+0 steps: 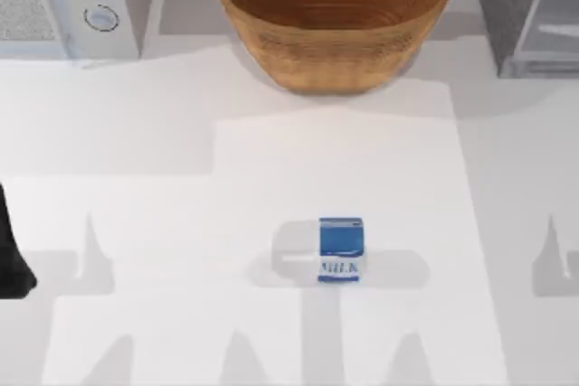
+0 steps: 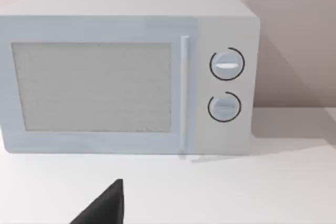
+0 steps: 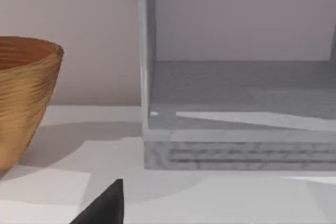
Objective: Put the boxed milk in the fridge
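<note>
The boxed milk [image 1: 341, 249] stands on the white table, a little right of the middle and toward the front, blue top and white "MILK" face showing. The fridge [image 1: 525, 8] is the grey cabinet at the back right corner; in the right wrist view the fridge [image 3: 236, 150] faces the camera with its grey inner floor visible. My left arm [image 1: 11, 255] sits at the table's left edge, far from the carton. A dark part of my left gripper [image 2: 105, 208] points at the microwave. A dark part of my right gripper [image 3: 105, 207] points toward the fridge.
A large wicker bowl [image 1: 333, 17] stands at the back centre, between the fridge and a light-grey microwave [image 1: 63, 2] with two round knobs at the back left. The same bowl [image 3: 23, 95] appears beside the fridge in the right wrist view.
</note>
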